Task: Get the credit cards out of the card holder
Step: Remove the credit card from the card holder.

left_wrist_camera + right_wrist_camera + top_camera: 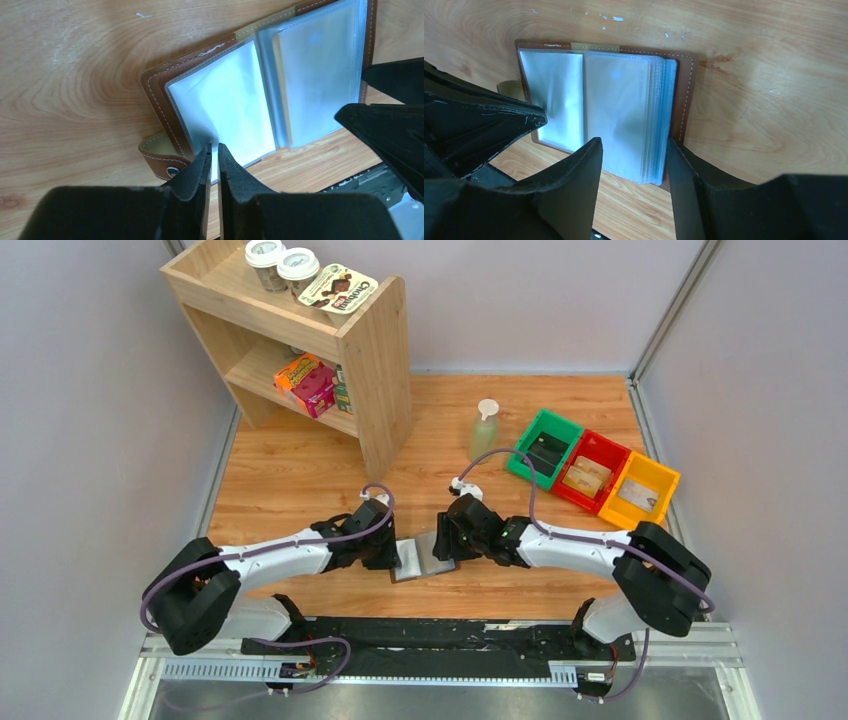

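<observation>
Surface: wooden tabletop (300,465) enclosed by pale grey walls, with a metal rail along the near edge.
Left gripper (214,150): near centre, reaching in from the left; its fingers are pressed together on the near edge of the left clear sleeve of the card holder.
Right gripper (634,150): reaching in from the right, fingers apart, one on each side of the near edge of the right-hand stack of sleeves; whether they touch it, I cannot tell.
Card holder (425,558): lies open and flat between the two grippers, brown leather outside, clear sleeves facing up, snap tab at its left.
Bottle (485,430): upright, farther back, just left of the bins.
Bins (592,472): green, red and yellow in a row at the far right.
Credit cards (587,476): dark in the green bin, tan in the red, pale in the yellow.
Shelf (375,360): wooden, far left, with two lidded cups and a packet on top and boxes below.
</observation>
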